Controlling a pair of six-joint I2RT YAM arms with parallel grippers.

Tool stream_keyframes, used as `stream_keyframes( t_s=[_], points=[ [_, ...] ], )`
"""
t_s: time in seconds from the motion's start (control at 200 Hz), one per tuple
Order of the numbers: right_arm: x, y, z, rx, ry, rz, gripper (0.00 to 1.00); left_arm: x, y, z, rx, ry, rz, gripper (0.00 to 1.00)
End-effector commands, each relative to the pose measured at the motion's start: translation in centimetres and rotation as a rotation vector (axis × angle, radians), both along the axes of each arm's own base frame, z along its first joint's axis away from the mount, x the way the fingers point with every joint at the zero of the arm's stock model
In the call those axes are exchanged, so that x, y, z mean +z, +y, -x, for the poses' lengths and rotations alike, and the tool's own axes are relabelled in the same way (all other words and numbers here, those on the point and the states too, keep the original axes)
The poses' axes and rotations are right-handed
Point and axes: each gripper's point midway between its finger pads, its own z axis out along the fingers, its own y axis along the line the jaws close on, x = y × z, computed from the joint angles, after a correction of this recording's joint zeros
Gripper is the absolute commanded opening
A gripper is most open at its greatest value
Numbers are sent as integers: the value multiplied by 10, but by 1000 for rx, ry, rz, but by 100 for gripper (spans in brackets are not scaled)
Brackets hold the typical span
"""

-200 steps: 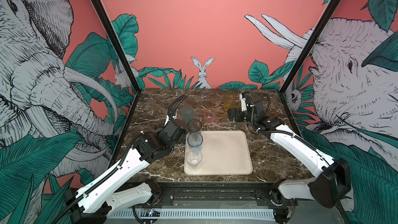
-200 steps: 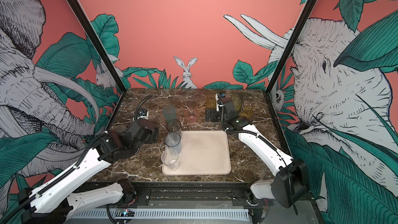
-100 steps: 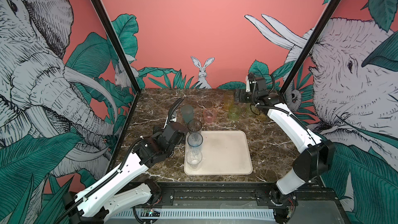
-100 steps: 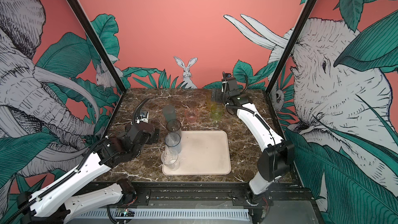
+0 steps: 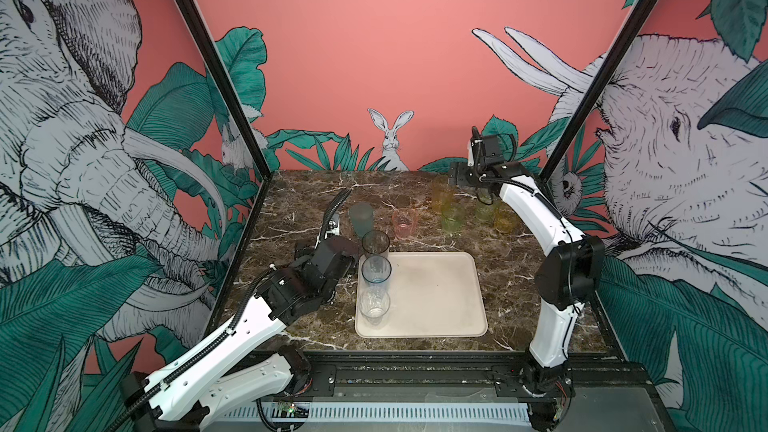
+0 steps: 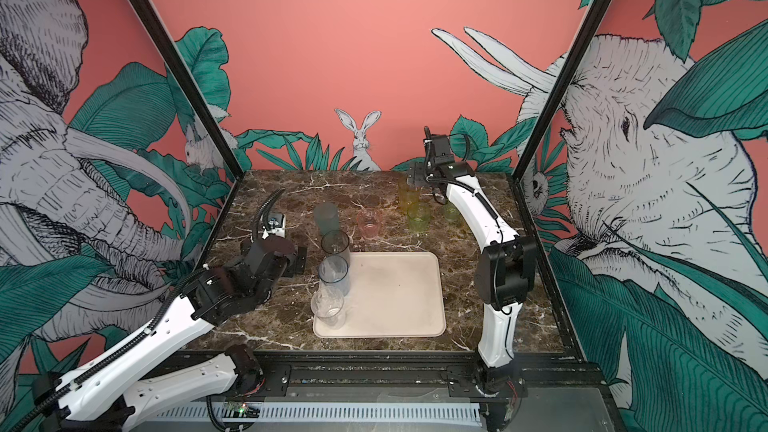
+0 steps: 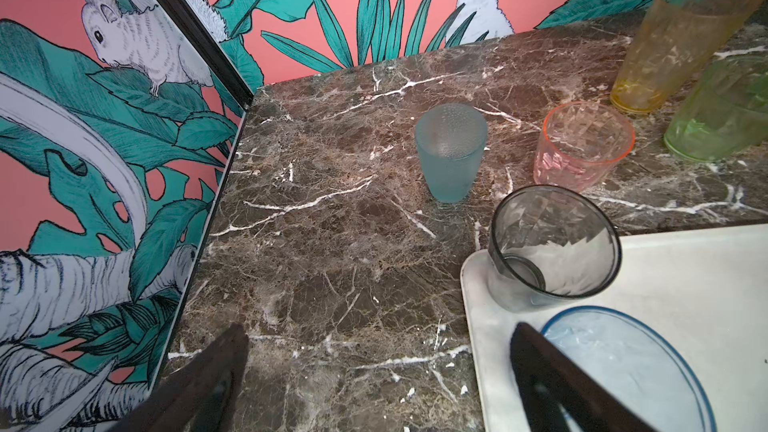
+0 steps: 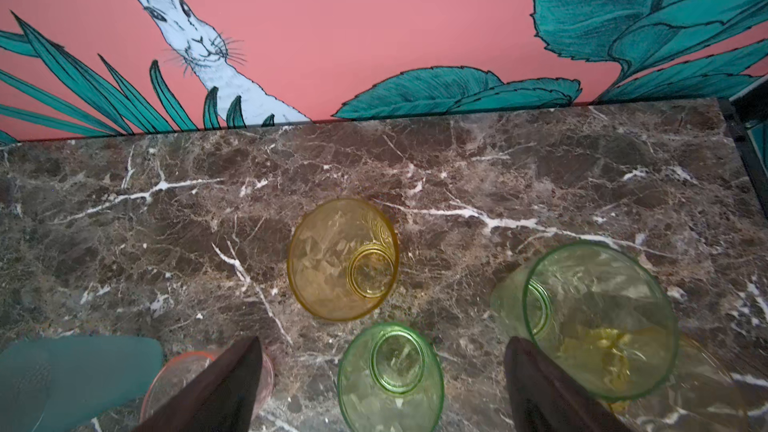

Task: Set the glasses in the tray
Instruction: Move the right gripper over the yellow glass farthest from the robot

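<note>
left claw (image 7: 378, 338): jaws spread wide, only bare marble between them, holds nothing.
right claw (image 8: 382, 347): jaws wide apart, empty. Hangs over the back group of glasses, looking down into them.
flat cream-beige rectangular tray (image 5: 432, 292): just beside the left claw, outside one finger. Well apart from the right claw.
tall smoky grey see-through tumbler (image 5: 375, 243): upright in a tray corner, just ahead of the left claw, off to the tray side.
blue-tinted see-through tumbler (image 5: 376, 271): upright in the tray, right against one left-claw finger. Touching or not, cannot tell.
clear see-through tumbler (image 5: 374, 306): upright in the tray, back beside the left claw's wrist, next in the row after the blue one.
frosted teal tumbler (image 7: 451, 151): on the marble, straight ahead of the left claw, apart from it.
short pink see-through tumbler (image 7: 582, 147): on the marble ahead of the left claw. Partly hidden behind one right-claw finger in the right wrist view.
tall amber-yellow see-through tumbler (image 8: 343, 259): just beyond the right claw's fingertips, below them.
short green see-through tumbler (image 8: 390, 376): under the gap of the right claw's jaws, clear of both fingers.
second green see-through tumbler (image 8: 598, 317): outside one right-claw finger, close beside it.
short yellow see-through tumbler (image 5: 505, 221): behind that second green one, away from the right claw's gap.
brown marble tabletop (image 5: 299, 209): carries the tray and six loose glasses.
</note>
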Motion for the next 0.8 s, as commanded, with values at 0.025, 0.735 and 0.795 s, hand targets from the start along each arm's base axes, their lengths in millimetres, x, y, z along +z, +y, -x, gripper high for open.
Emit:
stream_keyframes(
  t_s=[0.025, 0.735, 0.795],
  points=[
    [-7, 1, -7, -1, 41, -8, 92, -1, 6, 2, 23, -10, 20, 100],
    [-75, 5, -30, -25, 227, 12, 74, -16, -1, 4, 30, 35, 96, 99],
    [-79, 5, -32, -26, 233, 6, 72, -18, -3, 4, 26, 40, 101, 99]
  ],
)
